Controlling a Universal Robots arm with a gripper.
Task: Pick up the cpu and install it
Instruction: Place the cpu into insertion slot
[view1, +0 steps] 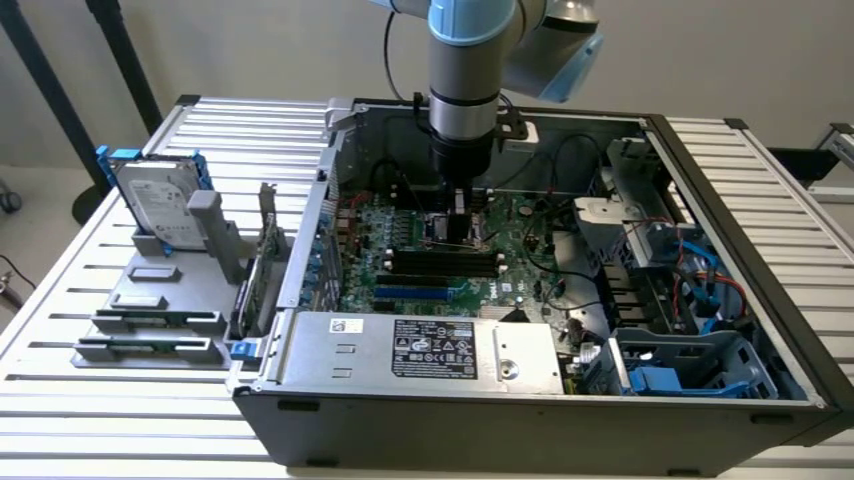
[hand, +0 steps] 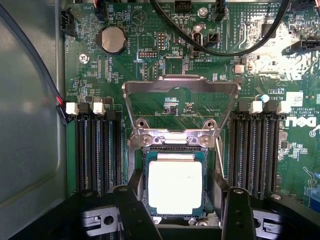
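Memory slots (hand: 97, 150) flank the cpu (hand: 175, 186); raised socket frame (hand: 179, 85) bars another side.

The exterior view stands high and well back from the gripper (view1: 454, 230), angled down over the whole open computer case (view1: 534, 425) and the slatted tabletop (view1: 80, 400) around it. The wrist view sits just above the gripper (hand: 182, 215), facing straight down along its fingers, close to the motherboard (hand: 150, 30). Both views share the board directly beneath the gripper, with the socket (hand: 172, 142) and the memory slots (hand: 97, 150) beside it.
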